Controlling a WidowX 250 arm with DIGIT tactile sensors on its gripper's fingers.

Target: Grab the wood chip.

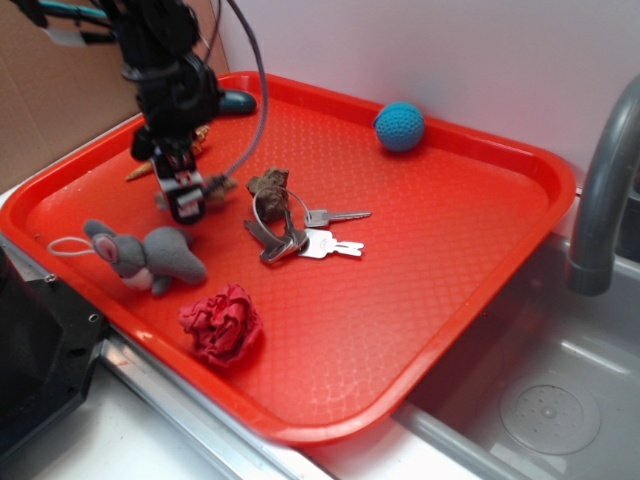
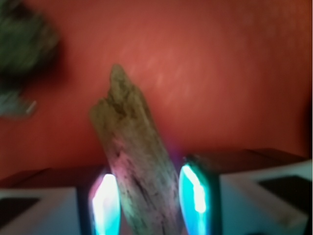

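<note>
The wood chip (image 2: 131,142), a flat grey-brown sliver with a ragged tip, runs up between my two fingers in the wrist view. Both glowing pads (image 2: 105,203) press against its sides. From the exterior view, my gripper (image 1: 187,200) points down over the left part of the red tray (image 1: 440,250). One end of the wood chip (image 1: 219,185) sticks out to the gripper's right. My gripper (image 2: 150,188) is shut on the chip. Whether the chip rests on the tray or is raised off it does not show.
A darker brown chunk (image 1: 268,182) lies just right of the chip, with keys and a carabiner (image 1: 300,235) beyond it. A grey toy mouse (image 1: 150,255), a red crumpled flower (image 1: 222,322), a blue ball (image 1: 399,126) and a tan shell (image 1: 140,170) share the tray. A sink and faucet (image 1: 598,190) stand at the right.
</note>
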